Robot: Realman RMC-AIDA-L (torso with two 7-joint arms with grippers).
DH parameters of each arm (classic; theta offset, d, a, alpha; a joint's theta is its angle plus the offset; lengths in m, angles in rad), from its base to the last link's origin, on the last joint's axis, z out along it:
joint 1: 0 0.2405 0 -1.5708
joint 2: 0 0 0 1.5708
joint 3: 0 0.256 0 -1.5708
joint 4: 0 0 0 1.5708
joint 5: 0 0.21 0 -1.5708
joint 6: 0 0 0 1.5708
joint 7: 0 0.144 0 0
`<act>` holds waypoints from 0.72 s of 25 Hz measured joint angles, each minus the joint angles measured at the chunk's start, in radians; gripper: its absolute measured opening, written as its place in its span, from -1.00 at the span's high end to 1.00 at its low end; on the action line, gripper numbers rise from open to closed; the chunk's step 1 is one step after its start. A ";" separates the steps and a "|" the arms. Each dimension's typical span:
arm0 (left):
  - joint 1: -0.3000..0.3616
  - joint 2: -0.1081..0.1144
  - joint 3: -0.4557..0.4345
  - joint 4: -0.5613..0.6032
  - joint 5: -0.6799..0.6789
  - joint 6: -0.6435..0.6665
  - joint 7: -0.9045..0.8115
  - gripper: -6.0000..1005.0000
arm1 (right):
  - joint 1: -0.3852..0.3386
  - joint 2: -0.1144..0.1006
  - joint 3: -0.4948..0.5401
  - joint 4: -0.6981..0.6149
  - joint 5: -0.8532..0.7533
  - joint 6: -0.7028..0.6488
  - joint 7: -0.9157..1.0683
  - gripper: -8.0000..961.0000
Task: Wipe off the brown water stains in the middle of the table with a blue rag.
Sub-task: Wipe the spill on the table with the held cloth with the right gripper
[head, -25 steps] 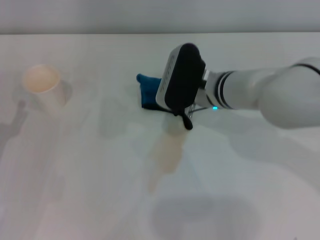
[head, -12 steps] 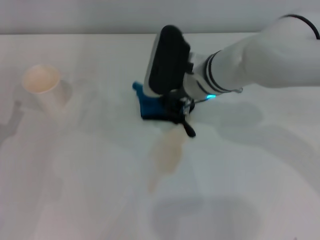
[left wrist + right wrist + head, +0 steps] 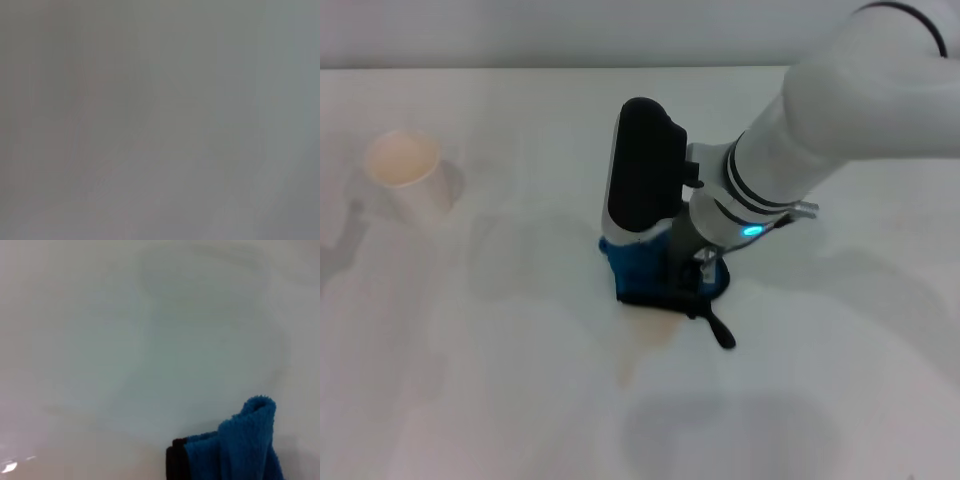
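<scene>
My right gripper is shut on the blue rag and presses it down on the white table, at the far end of the brown water stains. Below the black wrist housing the fingers show. The rag's black loop tail trails on the table beside the stain. A tan streak of the stain shows just in front of the rag. The right wrist view shows a fold of the rag with its black edging over the white table. The left arm is out of view, and its wrist view shows only plain grey.
A white paper cup stands at the far left of the table, well away from the rag. The table's far edge meets a pale wall along the top of the head view.
My right gripper has moved toward me with the rag, from the far side of the stain onto its upper part. Less of the brown stain shows than before.
</scene>
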 joint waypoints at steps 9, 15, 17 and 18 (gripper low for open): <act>0.000 0.000 0.000 0.001 0.000 0.000 0.000 -0.77 | -0.029 0.004 0.066 -0.119 0.043 -0.227 -0.032 0.80; 0.000 0.000 0.000 0.002 0.000 0.000 0.000 -0.78 | -0.030 0.005 0.075 -0.142 0.167 -0.316 -0.096 0.80; 0.000 0.000 0.000 0.002 0.000 0.000 0.000 -0.78 | -0.033 0.006 0.073 -0.139 0.214 -0.320 -0.122 0.80; 0.000 0.000 0.000 0.002 0.000 0.000 0.000 -0.78 | -0.036 0.006 0.072 -0.137 0.234 -0.317 -0.136 0.80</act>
